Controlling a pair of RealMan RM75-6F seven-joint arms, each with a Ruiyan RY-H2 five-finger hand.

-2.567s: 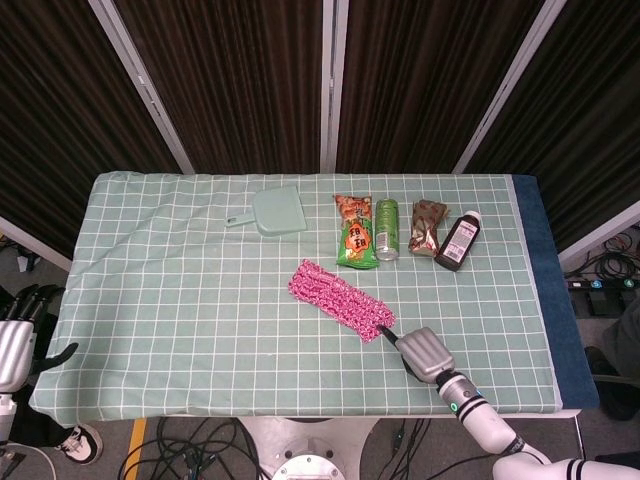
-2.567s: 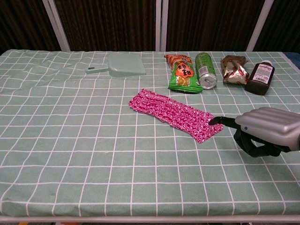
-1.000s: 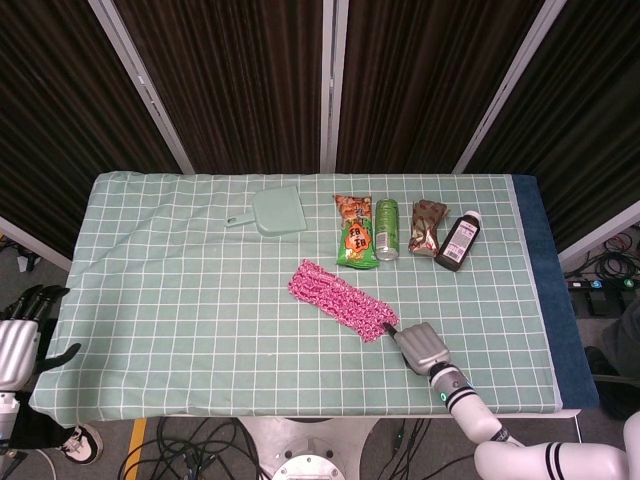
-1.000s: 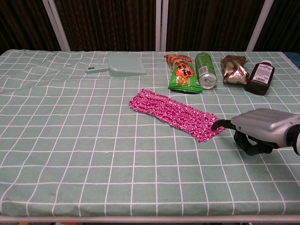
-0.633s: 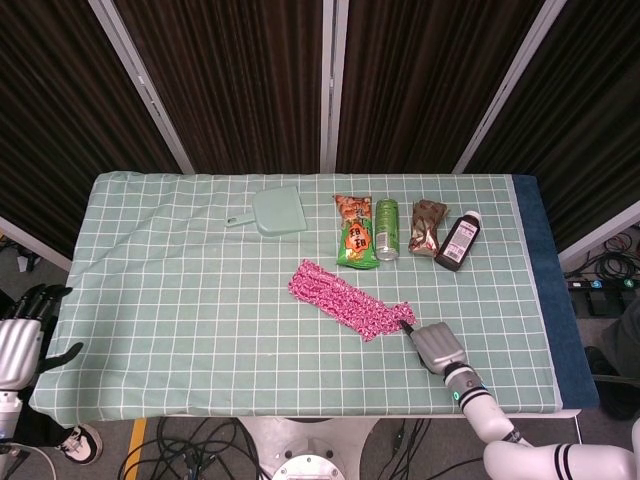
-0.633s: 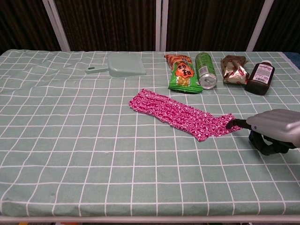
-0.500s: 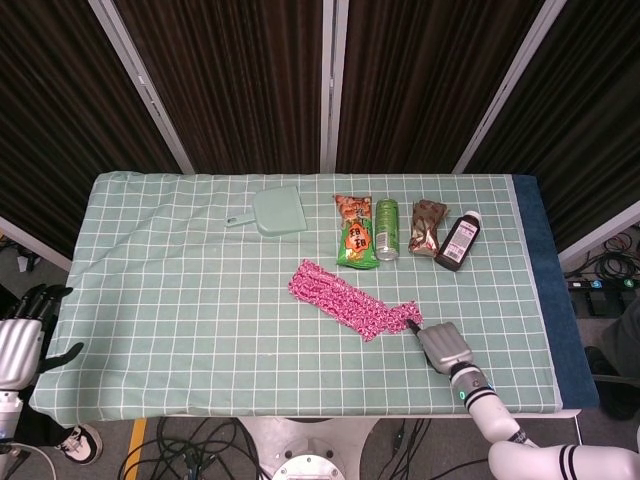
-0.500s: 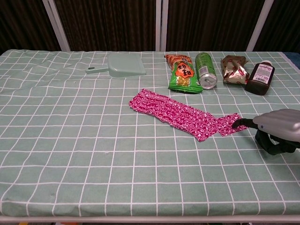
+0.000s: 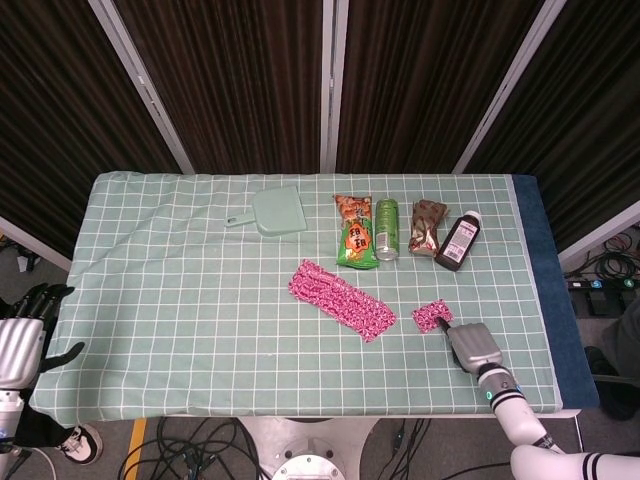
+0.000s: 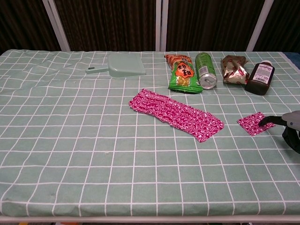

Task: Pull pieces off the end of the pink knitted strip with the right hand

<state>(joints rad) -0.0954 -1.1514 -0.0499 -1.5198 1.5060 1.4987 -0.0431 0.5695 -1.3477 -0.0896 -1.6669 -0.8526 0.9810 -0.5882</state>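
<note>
The pink knitted strip (image 9: pixel 342 300) (image 10: pixel 176 115) lies slanted on the checked cloth near the middle of the table. A small pink piece (image 9: pixel 432 316) (image 10: pixel 252 123) lies flat to its right, apart from the strip's end by a gap. My right hand (image 9: pixel 475 347) (image 10: pixel 290 126) is low at the table's front right, and its dark fingertip (image 10: pixel 267 121) presses on the piece's right part. My left hand (image 9: pixel 20 340) hangs off the table's left front corner with its fingers apart and holds nothing.
Along the back stand a pale green dustpan (image 9: pixel 275 212) (image 10: pixel 124 65), a green snack bag (image 9: pixel 357 232), a green can (image 9: pixel 387 229), a brown packet (image 9: pixel 427 224) and a dark bottle (image 9: pixel 458 241). The table's right edge (image 9: pixel 545 300) is close to my right hand.
My right hand has drawn back to the right. A small separate piece slid away from the strip's end and moved right with the fingertip. The strip stayed in place.
</note>
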